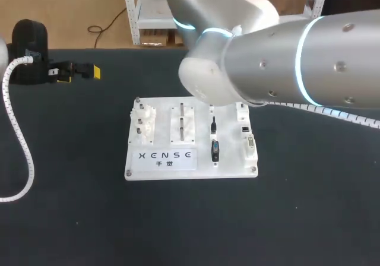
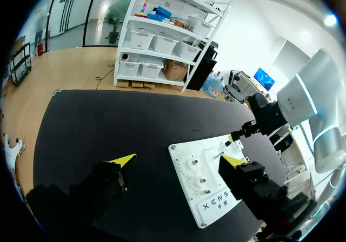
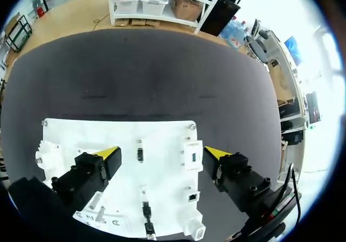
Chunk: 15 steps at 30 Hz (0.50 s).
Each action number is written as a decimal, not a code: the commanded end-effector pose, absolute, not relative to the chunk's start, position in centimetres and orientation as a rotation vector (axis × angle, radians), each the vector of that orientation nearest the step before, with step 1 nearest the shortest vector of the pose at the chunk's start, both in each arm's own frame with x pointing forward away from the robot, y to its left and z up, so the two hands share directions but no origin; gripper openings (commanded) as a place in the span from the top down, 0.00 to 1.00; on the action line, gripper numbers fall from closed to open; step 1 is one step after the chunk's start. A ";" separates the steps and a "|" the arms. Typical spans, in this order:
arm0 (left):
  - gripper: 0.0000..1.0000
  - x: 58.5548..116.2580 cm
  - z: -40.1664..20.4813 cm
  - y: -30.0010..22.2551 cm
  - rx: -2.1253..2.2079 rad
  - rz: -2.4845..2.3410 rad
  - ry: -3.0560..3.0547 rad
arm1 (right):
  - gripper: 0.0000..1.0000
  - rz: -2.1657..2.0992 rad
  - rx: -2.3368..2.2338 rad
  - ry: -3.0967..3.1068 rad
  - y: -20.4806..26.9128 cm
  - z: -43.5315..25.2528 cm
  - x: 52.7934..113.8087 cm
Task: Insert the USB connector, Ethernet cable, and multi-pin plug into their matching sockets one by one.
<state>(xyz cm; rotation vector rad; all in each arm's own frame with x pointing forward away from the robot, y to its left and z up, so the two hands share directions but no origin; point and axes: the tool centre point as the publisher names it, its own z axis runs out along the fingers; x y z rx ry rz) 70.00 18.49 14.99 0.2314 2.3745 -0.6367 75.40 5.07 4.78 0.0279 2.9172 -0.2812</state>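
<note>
Yellow tips on your right gripper (image 3: 162, 151) stand spread wide with nothing between them, hanging above the white board (image 3: 70, 134). Below the gap, off-centre toward one finger, sits a small dark plug (image 3: 140, 154) that I take for the USB connector. The socket block (image 3: 191, 156) beside it lies nearer the other finger. Further down the same column, toward the board's labelled edge, come the second plug (image 3: 145, 208), probably the Ethernet cable's, and the multi-pin plug (image 1: 215, 151) with its bluish face. All three look to rest in their holders and none is in a socket, so I judge you are at the first pick.

To do it well, centre the gap over that one plug before you descend. Turn the wrist so the fingers close on its flat sides, not its ends. Keep the spread narrow enough to miss the socket block. Grip low on the body so it does not tilt when carried sideways, then square it with its socket before pressing.

Your left gripper (image 1: 83, 72) is also spread and empty, well apart over the black table (image 1: 297, 212) at the far left. Leave it there.
</note>
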 end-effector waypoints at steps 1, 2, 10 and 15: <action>0.00 70.0 15.0 18.5 0.231 -0.637 2.374 | 0.00 -0.239 0.026 2.915 4.9 4.7 74.6; 0.00 70.0 15.0 18.5 0.231 -0.637 2.374 | 0.00 -0.227 0.026 2.918 4.9 4.5 74.6; 0.00 70.0 15.0 18.5 0.231 -0.637 2.374 | 0.00 -0.167 0.031 2.954 5.2 3.9 73.6; 0.00 70.0 15.0 18.5 0.231 -0.637 2.374 | 0.00 -0.155 0.030 2.964 5.1 3.4 73.1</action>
